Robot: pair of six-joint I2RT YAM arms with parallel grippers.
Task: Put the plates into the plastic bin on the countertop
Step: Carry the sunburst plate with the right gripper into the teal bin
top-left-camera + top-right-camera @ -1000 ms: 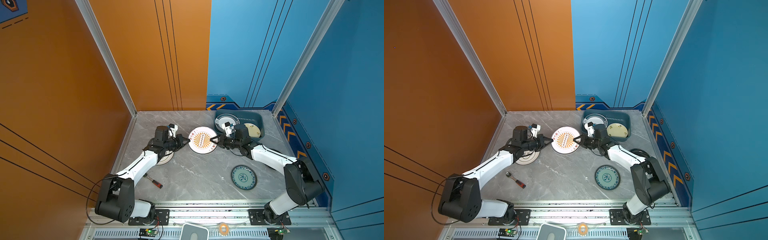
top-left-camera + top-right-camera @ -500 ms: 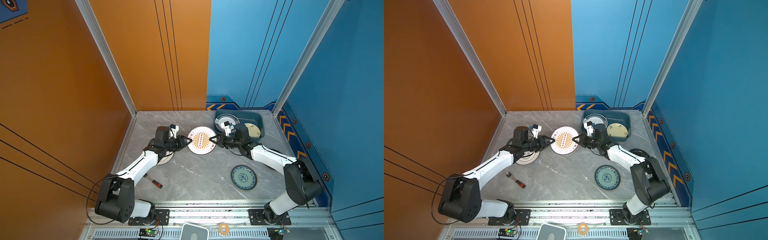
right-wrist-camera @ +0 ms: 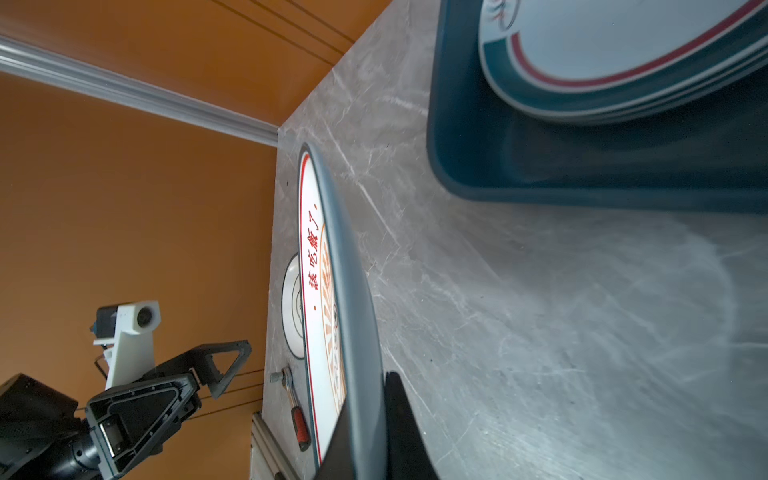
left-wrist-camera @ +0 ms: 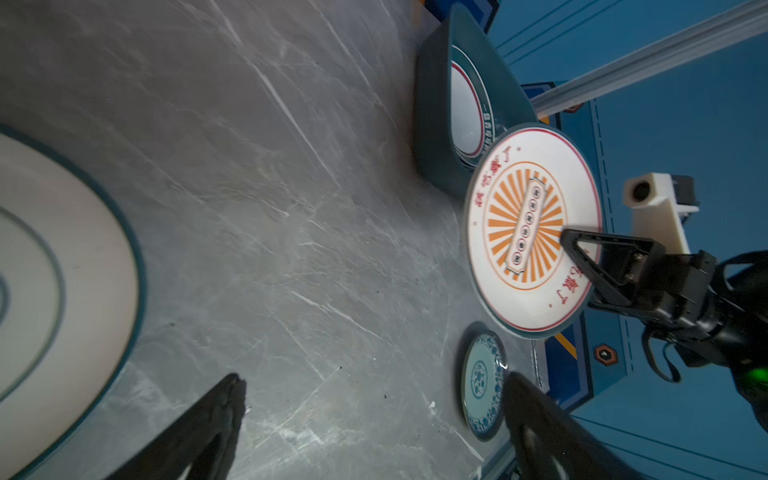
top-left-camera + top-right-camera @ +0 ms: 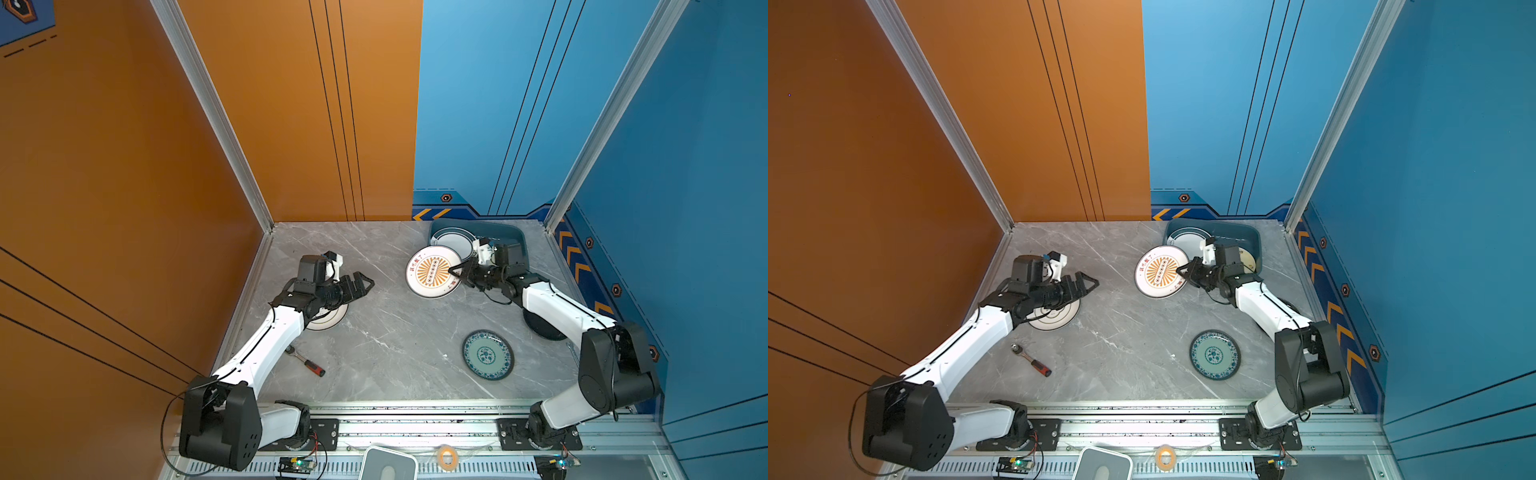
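Right hand (image 5: pixel 455 274) grips the sunburst plate (image 5: pixel 430 272) by its rim, tilted above the counter (image 5: pixel 395 340) just beside the bin (image 5: pixel 490 227), left hand (image 5: pixel 365 282) wide and empty; next, probably, carry it over the bin and lower it in.

sunburst plate (image 5: pixel 432 272) is white with orange rays and red lettering, patterned plate (image 5: pixel 488 355) teal, bin (image 5: pixel 498 230) dark teal, worktop (image 5: pixel 395 332) grey marble veined white.

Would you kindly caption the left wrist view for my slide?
Right gripper clamps the sunburst plate near the plastic bin.
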